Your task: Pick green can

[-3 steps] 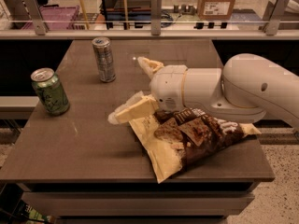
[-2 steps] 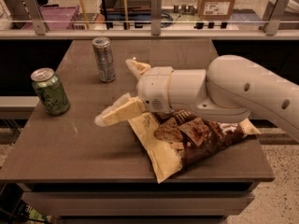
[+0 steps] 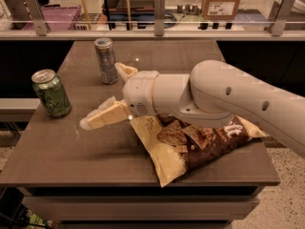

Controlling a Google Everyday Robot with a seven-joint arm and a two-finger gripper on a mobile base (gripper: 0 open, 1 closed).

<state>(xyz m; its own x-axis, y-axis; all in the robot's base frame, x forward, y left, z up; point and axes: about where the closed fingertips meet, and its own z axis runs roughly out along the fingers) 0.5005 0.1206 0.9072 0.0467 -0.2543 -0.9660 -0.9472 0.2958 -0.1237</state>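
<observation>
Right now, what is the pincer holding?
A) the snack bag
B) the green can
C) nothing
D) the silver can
C: the pincer hovers open and empty above the table, between the green can and the snack bag, touching neither.

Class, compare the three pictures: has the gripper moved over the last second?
Yes. The gripper has slid left across the table, jaws open, closing the gap to the green can, which has stayed put.
</observation>
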